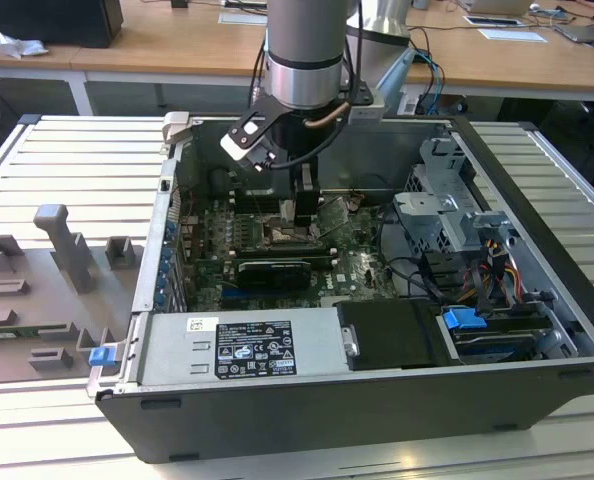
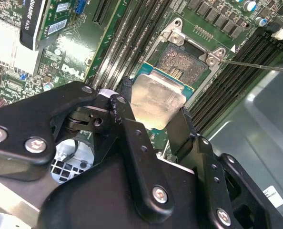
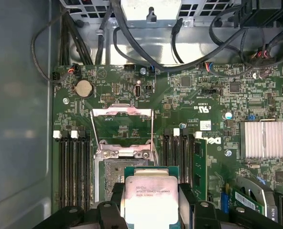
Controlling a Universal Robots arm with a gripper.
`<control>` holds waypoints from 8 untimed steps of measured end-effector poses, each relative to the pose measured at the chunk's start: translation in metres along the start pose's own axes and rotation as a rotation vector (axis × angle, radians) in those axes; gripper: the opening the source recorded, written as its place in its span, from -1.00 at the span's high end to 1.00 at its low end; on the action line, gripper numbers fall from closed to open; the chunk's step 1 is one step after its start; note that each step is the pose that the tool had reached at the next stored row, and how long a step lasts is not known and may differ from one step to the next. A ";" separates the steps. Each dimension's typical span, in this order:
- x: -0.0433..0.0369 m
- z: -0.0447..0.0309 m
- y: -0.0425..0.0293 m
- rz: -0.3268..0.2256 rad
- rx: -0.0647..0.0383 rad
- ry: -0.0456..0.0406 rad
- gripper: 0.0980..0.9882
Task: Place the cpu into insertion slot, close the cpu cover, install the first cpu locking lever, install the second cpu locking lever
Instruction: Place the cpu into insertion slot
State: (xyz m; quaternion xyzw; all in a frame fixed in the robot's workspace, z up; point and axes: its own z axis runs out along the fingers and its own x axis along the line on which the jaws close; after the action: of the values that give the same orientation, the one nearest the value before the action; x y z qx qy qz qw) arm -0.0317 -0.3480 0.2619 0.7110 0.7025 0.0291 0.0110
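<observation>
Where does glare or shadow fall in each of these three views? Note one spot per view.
Second wrist view: the cpu throws back a whitish glare off its metal top. First wrist view: the case wall lies in dim light. Exterior view: the motherboard under the arm is darker than the pale slatted table.

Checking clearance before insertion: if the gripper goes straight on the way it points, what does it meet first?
Likely the open grey square socket, touched first by the flat silver-beige cpu the gripper holds; depth unclear.
</observation>
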 end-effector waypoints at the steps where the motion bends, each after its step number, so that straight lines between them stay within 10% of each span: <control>1: 0.0000 0.0006 0.0000 0.000 0.000 0.0000 0.01; 8: 0.0016 0.0106 -0.0012 0.000 0.000 -0.0016 0.01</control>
State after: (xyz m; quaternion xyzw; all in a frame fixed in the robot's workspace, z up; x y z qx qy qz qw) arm -0.0322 -0.3461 0.2514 0.7111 0.7025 0.0284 0.0115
